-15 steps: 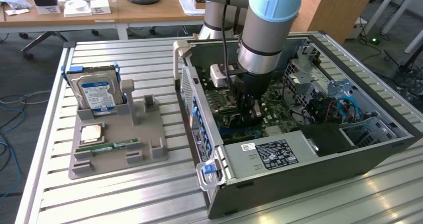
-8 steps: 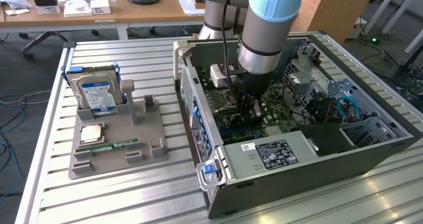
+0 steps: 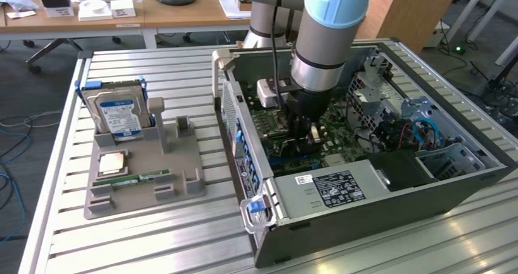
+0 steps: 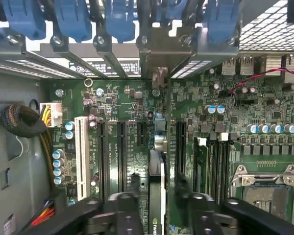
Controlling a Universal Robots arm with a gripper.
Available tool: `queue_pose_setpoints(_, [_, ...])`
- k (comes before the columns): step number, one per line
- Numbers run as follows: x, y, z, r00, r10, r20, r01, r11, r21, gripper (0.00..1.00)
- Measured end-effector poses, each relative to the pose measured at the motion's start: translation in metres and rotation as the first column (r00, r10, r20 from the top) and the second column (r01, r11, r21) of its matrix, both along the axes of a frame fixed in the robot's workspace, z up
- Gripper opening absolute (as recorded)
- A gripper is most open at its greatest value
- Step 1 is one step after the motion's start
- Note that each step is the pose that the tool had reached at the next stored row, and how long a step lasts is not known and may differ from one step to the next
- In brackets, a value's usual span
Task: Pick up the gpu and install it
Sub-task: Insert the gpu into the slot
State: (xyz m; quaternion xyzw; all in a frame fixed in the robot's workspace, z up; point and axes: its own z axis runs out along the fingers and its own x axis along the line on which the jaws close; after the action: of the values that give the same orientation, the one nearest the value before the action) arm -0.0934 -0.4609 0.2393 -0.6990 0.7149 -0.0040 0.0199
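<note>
Gpu (image 4: pixel 157 196): card standing edge-on, upright, inside the open computer case (image 3: pixel 453 183), over the motherboard (image 3: pixel 279 150).

Exterior view. The arm (image 3: pixel 324 50) reaches down into the case from 12 o'clock; the gripper (image 3: pixel 306 142) sits low at the board, near the case's centre. Part of the card, pale, shows at the fingertips. Towards 9 o'clock from the case, well apart on the slatted table (image 3: pixel 121 237), stands a grey parts holder (image 3: pixel 142 174) carrying a hard drive (image 3: pixel 119 113) upright, a processor (image 3: pixel 111 163) and a memory stick (image 3: pixel 132 179) lying flat.

Wrist view. The gripper (image 4: pixel 157 198) has a black finger on each side of the thin card, open and clear of it. The card's edge runs towards 12 o'clock, in line with the gap among the long black expansion slots (image 4: pixel 121 156); its metal bracket (image 4: pixel 159 78) lies at the rear slot openings under the blue retainer clips (image 4: pixel 71 19). The empty processor socket (image 4: pixel 262 188) lies at 4 o'clock.

Step in hand, by judgement: insertion, pick-up done. Whether the card is fully seated cannot be told. The next move calls for a straight press along the slot line, bracket kept square to its opening.
</note>
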Motion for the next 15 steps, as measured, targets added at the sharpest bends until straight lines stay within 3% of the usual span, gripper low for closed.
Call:
queue_pose_setpoints(1, [0.0,0.0,0.0,1.0,0.0,0.0001,0.0,1.0,0.0001,0.45])
queue_pose_setpoints(4, [0.0,0.0,0.0,1.0,0.0,0.0,0.0,1.0,-0.0001,0.62])
queue_pose_setpoints(6, [0.0,0.0,0.0001,1.0,0.0,0.0,0.0,1.0,-0.0001,0.62])
queue_pose_setpoints(7, [0.0,0.0,0.0,1.0,0.0,0.0,0.0,1.0,-0.0001,0.68])
queue_pose_setpoints(15, [0.0,0.0,0.006,1.0,0.0,0.0,0.0,1.0,-0.0001,0.68])
